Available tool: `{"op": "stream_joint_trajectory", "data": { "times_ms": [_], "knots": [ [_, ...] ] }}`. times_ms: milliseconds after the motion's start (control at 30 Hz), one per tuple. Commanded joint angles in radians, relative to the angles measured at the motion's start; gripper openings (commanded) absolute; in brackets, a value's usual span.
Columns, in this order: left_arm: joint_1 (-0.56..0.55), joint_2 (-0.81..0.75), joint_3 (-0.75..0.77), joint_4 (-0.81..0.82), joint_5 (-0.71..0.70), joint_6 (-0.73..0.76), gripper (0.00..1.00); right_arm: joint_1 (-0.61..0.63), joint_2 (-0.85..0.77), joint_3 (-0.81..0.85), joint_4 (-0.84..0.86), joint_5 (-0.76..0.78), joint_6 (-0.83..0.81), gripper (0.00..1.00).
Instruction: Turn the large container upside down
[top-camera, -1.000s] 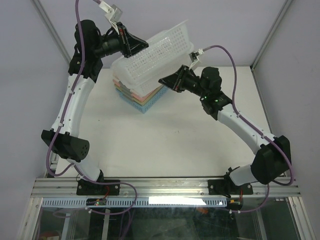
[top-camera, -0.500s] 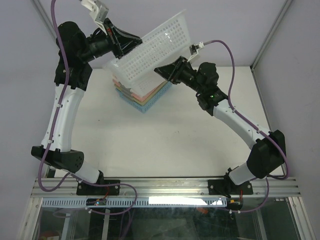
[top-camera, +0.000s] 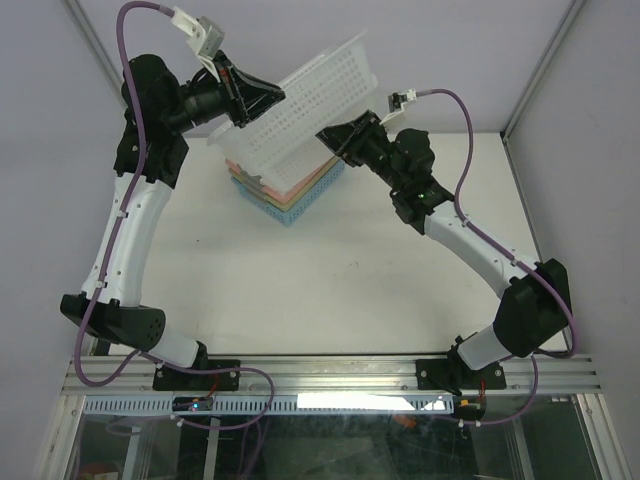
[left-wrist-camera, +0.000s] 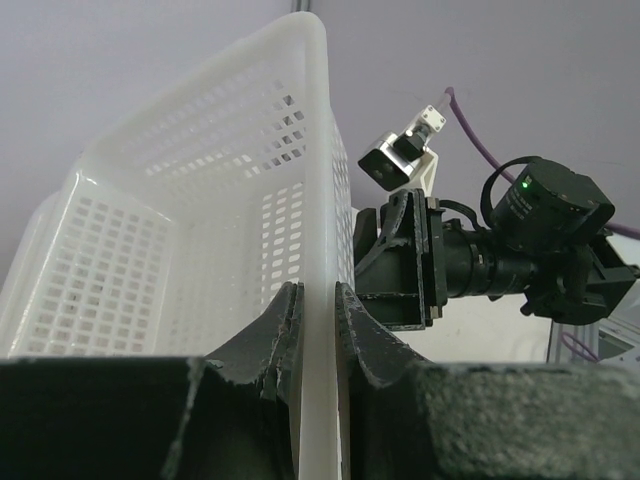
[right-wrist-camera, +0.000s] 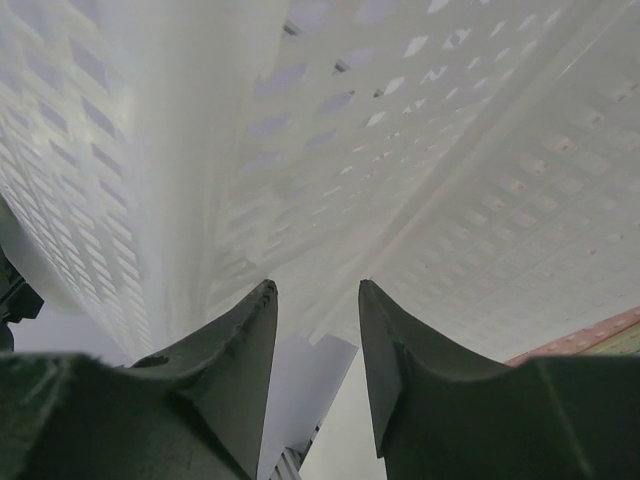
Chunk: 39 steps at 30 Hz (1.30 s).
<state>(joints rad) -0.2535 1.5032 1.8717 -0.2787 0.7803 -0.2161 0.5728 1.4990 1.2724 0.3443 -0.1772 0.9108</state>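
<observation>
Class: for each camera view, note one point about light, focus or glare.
Top external: even light, sharp, one bright glare strip at the near edge. Left wrist: white basket crisp, left gripper dark and underexposed. Right wrist: basket mesh fills the frame, washed out and soft; right gripper dark.

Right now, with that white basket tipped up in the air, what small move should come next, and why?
Probably roll the white basket a little further over. It is only tilted, not inverted, above the stack of coloured baskets, with the left gripper clamped on its rim and the right gripper at its opposite side.
</observation>
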Motion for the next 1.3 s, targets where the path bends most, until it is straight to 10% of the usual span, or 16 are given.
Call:
{"op": "stream_joint_trajectory", "data": {
  "times_ms": [0,367,967,1100,1267],
  "knots": [
    [-0.004,-0.035,0.059,0.018,-0.020,0.034,0.00,0.013,-0.036,0.030,0.099,0.033,0.002,0.43],
    [-0.004,-0.012,0.031,-0.030,0.054,0.049,0.00,0.015,-0.013,0.044,0.103,0.032,0.017,0.47],
    [-0.004,0.087,0.068,-0.163,0.207,0.091,0.30,0.016,-0.008,0.075,0.080,0.021,-0.015,0.52],
    [-0.004,0.086,0.073,-0.165,0.177,0.094,0.00,0.016,-0.011,0.075,0.077,0.023,-0.019,0.52],
    [-0.003,0.073,0.125,-0.165,0.112,0.109,0.00,0.016,-0.026,0.069,0.063,0.022,-0.028,0.52]
  ]
}}
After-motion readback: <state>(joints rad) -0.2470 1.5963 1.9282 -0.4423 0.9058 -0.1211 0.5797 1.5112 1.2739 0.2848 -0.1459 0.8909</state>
